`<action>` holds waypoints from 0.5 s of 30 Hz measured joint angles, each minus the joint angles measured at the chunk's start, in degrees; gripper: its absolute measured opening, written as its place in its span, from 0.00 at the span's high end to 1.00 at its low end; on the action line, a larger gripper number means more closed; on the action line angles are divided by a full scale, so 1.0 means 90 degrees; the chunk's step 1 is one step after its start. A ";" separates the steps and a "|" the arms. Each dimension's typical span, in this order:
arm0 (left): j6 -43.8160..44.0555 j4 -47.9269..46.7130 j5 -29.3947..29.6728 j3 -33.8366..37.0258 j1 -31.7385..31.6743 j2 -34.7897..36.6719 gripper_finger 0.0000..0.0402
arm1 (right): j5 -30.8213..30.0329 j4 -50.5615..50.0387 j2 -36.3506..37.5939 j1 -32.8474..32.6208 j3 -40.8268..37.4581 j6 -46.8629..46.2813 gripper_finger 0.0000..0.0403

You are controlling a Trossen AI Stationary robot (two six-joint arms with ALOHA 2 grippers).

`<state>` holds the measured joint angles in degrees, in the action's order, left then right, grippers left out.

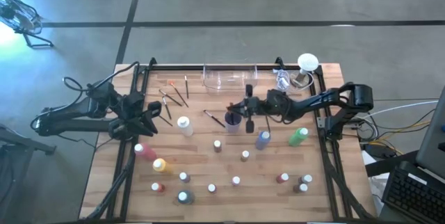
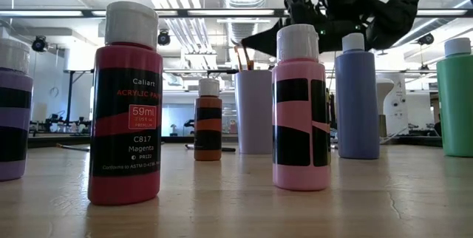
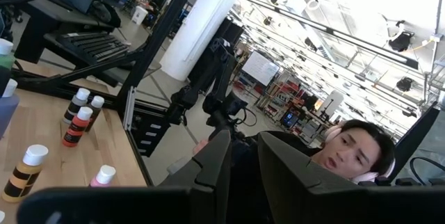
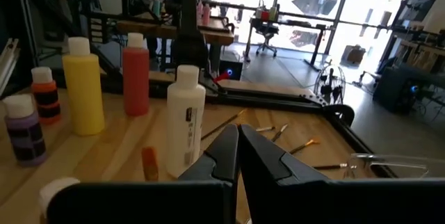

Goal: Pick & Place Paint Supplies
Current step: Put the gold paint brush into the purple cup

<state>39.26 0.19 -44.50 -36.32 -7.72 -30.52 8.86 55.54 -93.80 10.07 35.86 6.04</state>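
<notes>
purple cup (image 1: 233, 120) holding brushes (image 2: 242, 55); clear bin (image 1: 229, 78)

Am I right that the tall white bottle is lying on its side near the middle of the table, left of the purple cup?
Not quite: the tall white bottle stands upright, as the right wrist view shows. It is indeed left of the purple cup, near the middle of the table.

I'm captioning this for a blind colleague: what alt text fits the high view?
Overhead view of a wooden table scattered with small paint bottles. The right gripper, shut, hangs over a purple cup at the centre, and the left gripper waits near loose paintbrushes. A clear bin sits at the far edge.
</notes>
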 joint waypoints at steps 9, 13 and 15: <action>-0.0001 0.0000 -0.0001 0.0000 0.0000 0.0000 0.80 | 0.0005 -0.0202 -0.0109 -0.0006 -0.0044 -0.0056 0.98; -0.0001 0.0000 -0.0002 0.0002 0.0000 0.0001 0.80 | 0.0011 -0.0378 -0.0109 -0.0006 -0.0046 -0.0145 0.98; 0.0000 0.0000 0.0000 0.0001 0.0000 0.0000 0.80 | 0.0015 -0.0458 -0.0109 -0.0006 -0.0044 -0.0173 0.98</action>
<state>39.26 0.19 -44.50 -36.31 -7.73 -30.51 8.99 51.42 -94.78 10.02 35.46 4.48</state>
